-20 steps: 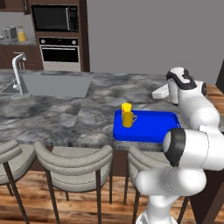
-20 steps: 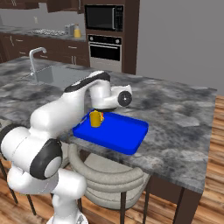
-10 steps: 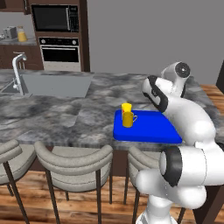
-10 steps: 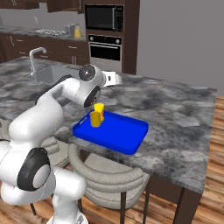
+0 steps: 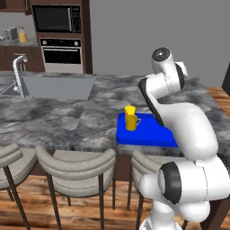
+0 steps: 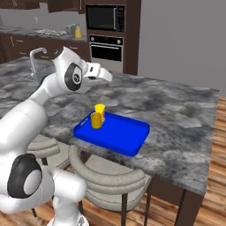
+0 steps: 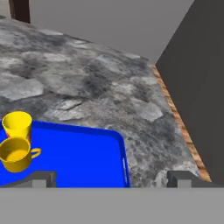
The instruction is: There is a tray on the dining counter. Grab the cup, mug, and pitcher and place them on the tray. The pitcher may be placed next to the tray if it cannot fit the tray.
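Because the white arm crosses in front of it in the left base view, the right end of the tray [image 5: 143,134] is hidden there, and the hand view cuts off the tray's near edge at the bottom. From the right base view the cup [image 6: 100,109] stands half concealed behind the mug [image 6: 96,120], so its red mark is barely visible. The gripper [image 7: 111,177] hangs above the tray's right part with its jaws spread fully wide, holding and touching nothing; the fingertips [image 7: 43,177] frame blue tray floor and grey stone. Cup and mug stand upright, just beside each other, in the tray's left part. The tray lies near the front edge of the dining counter [image 6: 176,114], above the stools [image 5: 76,168].
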Motion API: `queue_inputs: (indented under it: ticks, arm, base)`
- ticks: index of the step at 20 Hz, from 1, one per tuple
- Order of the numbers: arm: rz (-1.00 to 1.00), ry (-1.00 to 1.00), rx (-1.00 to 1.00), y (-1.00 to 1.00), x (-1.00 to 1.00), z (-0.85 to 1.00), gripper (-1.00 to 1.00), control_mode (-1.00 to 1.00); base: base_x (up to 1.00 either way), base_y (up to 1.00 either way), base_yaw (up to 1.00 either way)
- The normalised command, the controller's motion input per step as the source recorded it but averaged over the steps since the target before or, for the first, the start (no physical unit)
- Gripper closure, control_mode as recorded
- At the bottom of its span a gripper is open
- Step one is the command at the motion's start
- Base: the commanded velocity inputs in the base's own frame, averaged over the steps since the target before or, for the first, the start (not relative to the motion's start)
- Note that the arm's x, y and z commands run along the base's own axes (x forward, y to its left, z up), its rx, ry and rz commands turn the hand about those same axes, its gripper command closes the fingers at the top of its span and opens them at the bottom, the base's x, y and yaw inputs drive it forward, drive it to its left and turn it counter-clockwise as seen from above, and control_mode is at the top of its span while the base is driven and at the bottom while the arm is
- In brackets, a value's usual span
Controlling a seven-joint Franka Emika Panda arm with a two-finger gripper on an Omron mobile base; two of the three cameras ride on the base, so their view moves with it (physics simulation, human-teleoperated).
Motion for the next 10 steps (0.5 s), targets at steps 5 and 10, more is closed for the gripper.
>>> queue_inputs:
  ticks: [5, 10]
  arm:
    - [0.0, 0.03, 0.07, -0.25, -0.75, -0.09, -1.0, -1.0]
    - [0.0, 0.0, 0.23, -0.26, -0.68, -0.26, -1.0, -1.0]
  base:
    - [0.0, 0.0, 0.0]
    - [0.0, 0.0, 0.0]
